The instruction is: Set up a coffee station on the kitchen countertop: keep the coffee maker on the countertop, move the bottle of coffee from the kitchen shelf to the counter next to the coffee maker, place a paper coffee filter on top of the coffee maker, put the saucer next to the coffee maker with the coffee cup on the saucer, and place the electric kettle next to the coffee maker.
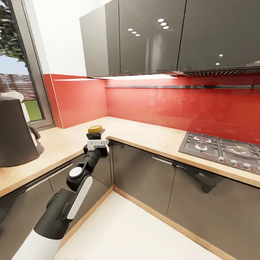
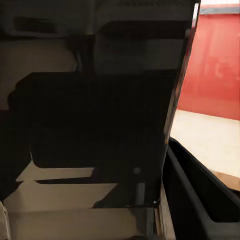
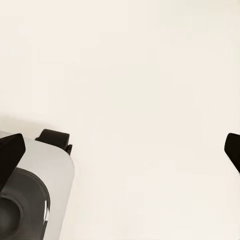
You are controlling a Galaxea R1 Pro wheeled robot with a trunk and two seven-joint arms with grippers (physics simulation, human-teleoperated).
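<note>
Left hand is clamped on the bottle, yellow cap up, over the surface corner. Label unreadable; right hand's fingertips are spread wide

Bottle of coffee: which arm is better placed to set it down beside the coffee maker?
Left. Its gripper holds the bottle of coffee over the kitchen countertop, near the coffee maker. The right gripper faces floor.

Bright even render; ceiling-spot glare on glossy dark grey upper cabinets, 12 o'clock; left wrist view dim, soft.
</note>
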